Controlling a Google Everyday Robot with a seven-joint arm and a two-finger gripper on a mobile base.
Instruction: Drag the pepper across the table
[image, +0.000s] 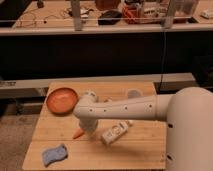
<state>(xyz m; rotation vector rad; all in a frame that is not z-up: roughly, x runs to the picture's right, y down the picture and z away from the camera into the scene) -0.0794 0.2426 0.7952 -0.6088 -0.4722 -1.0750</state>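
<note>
The pepper (78, 134) is a small orange-red tapered piece lying on the light wooden table (140, 150), left of centre. Only its lower end shows, poking out to the left from under my gripper (88, 128). The gripper hangs at the end of the white arm, which reaches in from the right, and it presses down right over the pepper. It is shut. The wrist hides the contact, so I cannot tell whether the pepper is gripped or only touched.
A round orange bowl (62, 100) sits at the table's back left. A blue sponge (54, 154) lies at the front left corner. A white bottle (116, 132) lies on its side just right of the gripper. A pale cup (133, 93) stands at the back.
</note>
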